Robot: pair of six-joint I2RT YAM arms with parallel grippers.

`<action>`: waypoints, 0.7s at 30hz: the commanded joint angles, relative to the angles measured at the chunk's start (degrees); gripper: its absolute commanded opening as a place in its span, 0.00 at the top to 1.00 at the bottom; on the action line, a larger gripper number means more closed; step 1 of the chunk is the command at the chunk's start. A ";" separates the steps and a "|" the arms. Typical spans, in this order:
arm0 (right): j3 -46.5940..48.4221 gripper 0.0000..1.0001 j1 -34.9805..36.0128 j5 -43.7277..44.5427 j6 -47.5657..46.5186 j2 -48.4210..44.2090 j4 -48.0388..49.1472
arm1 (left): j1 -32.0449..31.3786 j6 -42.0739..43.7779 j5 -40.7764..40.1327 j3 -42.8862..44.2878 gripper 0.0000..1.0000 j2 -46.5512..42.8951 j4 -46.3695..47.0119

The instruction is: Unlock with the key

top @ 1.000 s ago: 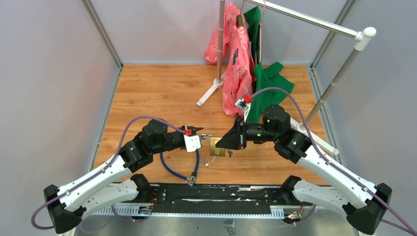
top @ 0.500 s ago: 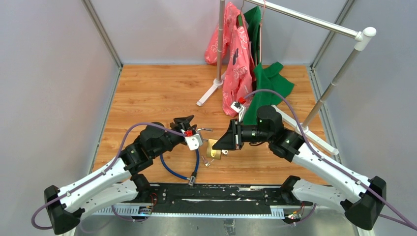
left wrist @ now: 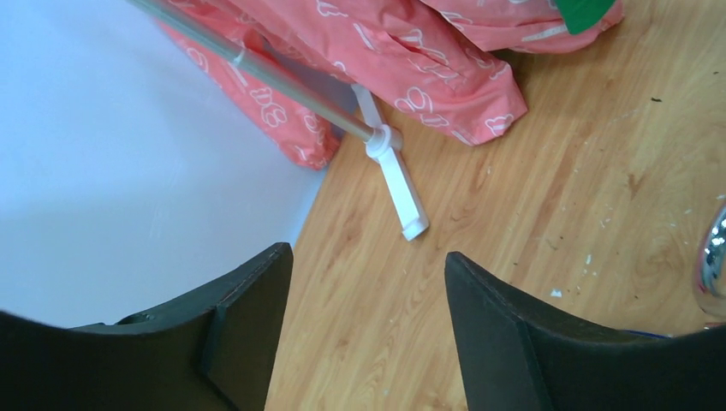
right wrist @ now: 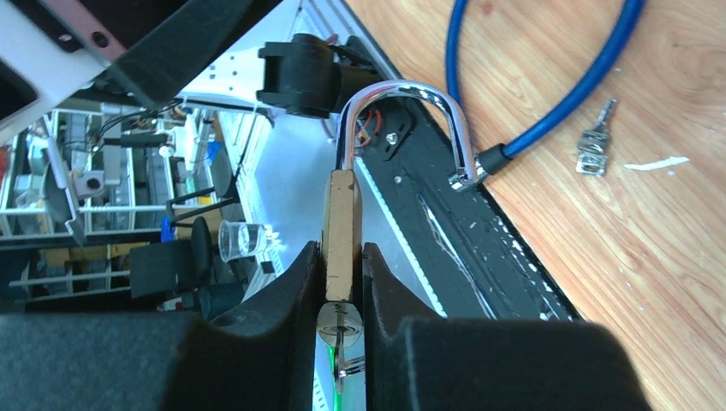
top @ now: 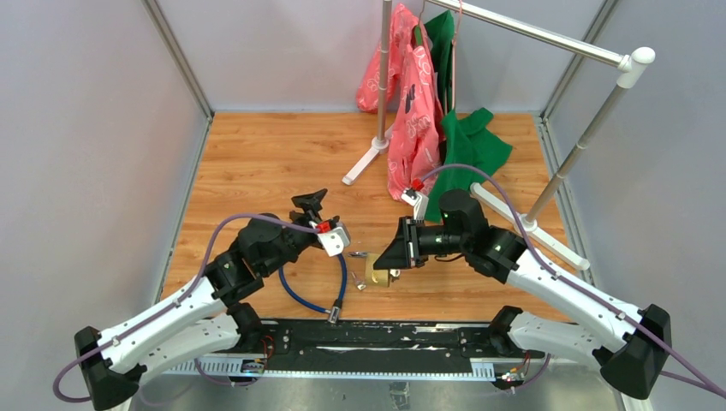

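The wooden worktop (top: pixel 257 163) carries a clothes rail (top: pixel 531 32) across its far right corner. Pink printed fabric (top: pixel 411 120) and green fabric (top: pixel 475 141) hang from the rail; the white print on the pink is not legible. The left hand (top: pixel 308 204) is raised left of centre, its fingers (left wrist: pixel 248 325) spread wide with nothing between them. A blue cable (top: pixel 300 295) lies looped toward the near edge, left of centre. The right hand (top: pixel 387 255) is closed flat on the sides of the brass padlock (right wrist: pixel 341 223), holding it near the middle of the near edge. The padlock's chrome shackle (right wrist: pixel 411 90) is seated on one side only; its other leg stands free of the body. What appears to be a key (right wrist: pixel 342 364) sits in the keyway. Loose keys (top: pixel 360 283) lie on the worktop just beside the padlock.
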 commanded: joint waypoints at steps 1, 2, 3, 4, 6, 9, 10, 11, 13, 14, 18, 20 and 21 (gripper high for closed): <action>3.17 1.00 0.44 4.89 -0.05 -1.74 -0.99 | -0.13 -4.53 0.34 2.43 0.28 -1.30 -6.30; 3.18 1.00 0.38 5.94 -0.03 -1.79 -1.32 | -0.13 -5.43 0.41 2.44 0.27 -1.79 -7.32; 3.20 1.00 0.22 6.97 0.14 -1.82 -1.64 | -0.13 -6.48 0.48 2.47 0.26 -2.56 -8.16; 3.16 1.00 -0.01 7.91 0.27 -1.89 -1.94 | -0.13 -7.48 0.42 2.41 0.25 -3.38 -9.07; 3.10 1.00 -0.63 9.45 0.33 -1.92 -2.41 | -0.13 -9.51 0.26 2.40 0.23 -5.15 -10.62; 3.19 1.00 -1.69 11.64 0.37 -1.71 -3.18 | -0.13 -12.90 -0.33 2.80 0.20 -6.79 -14.08; 3.16 1.00 -2.02 12.22 0.27 -1.55 -3.34 | -0.13 -14.08 -0.63 3.07 0.19 -6.98 -15.48; 3.26 1.00 -2.31 12.82 0.14 -1.38 -3.53 | -0.13 -15.21 -0.76 3.36 0.18 -7.10 -16.86; 3.42 1.00 -3.00 14.07 -0.48 -0.82 -4.04 | -0.13 -17.91 -1.49 3.97 0.16 -7.57 -19.12; 3.39 1.00 -3.46 14.48 -0.89 -0.52 -4.16 | -0.13 -19.14 -1.86 4.14 0.15 -7.90 -20.12; 3.59 1.00 -5.59 15.15 -2.18 1.19 -4.30 | -0.13 -23.78 -3.40 4.20 0.08 -9.57 -22.48; 3.98 1.00 -6.94 15.45 -2.85 2.49 -4.27 | -0.13 -26.45 -4.18 4.71 0.00 -9.85 -23.65; 4.20 1.00 -7.46 15.62 -3.27 3.20 -4.22 | -0.13 -27.95 -4.42 5.13 0.00 -9.86 -24.33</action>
